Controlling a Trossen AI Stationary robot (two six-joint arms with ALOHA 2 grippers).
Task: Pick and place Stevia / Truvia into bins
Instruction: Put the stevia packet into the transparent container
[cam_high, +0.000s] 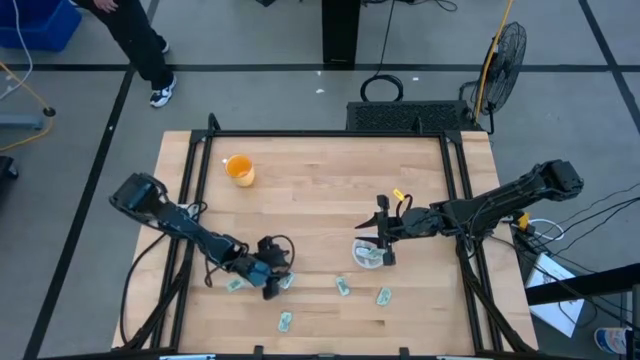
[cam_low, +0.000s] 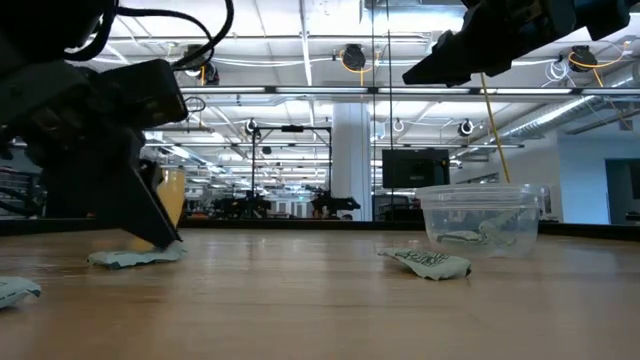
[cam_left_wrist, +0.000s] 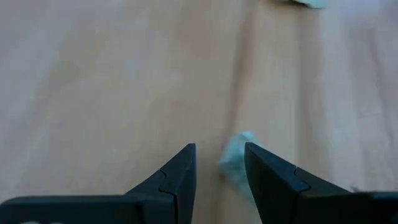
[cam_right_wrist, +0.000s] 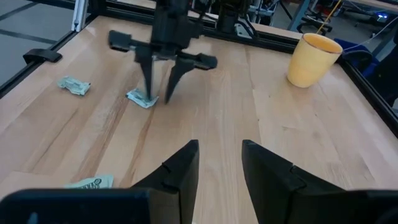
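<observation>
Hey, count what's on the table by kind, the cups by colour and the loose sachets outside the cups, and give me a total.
Orange cup: 1
Clear cup: 1
Loose sachets: 5
Total: 7

My table (cam_high: 320, 190), mid-frame: pale wood planks, smooth, satin sheen. Small green-and-white sachets (cam_high: 343, 287), lower centre: crumpled matt paper. Round clear cup (cam_low: 480, 218), right: glossy see-through plastic. My dark fingers (cam_right_wrist: 177, 171): matt plastic.
</observation>
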